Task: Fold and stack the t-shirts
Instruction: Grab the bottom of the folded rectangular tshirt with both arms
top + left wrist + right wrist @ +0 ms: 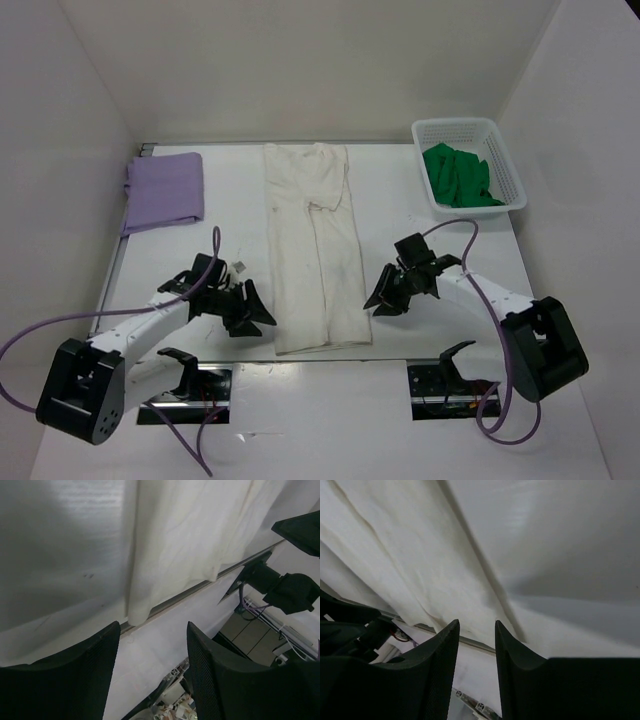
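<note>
White walls (300, 60), white tabletop (430, 265), three shirts.
Cream shirt (318, 250) folded lengthwise, centre; lavender shirt (163, 190) folded, far left; green shirt (458, 175) in basket (512, 175), far right. Left hand (258, 312) and right hand (383, 300) flank cream shirt, both released, empty.

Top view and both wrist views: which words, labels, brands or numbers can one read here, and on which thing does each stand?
None can be read.
The cream shirt, purple shirt, green shirt and basket show no print.
A tiny scrap left of the cream shirt is too small to read.
</note>
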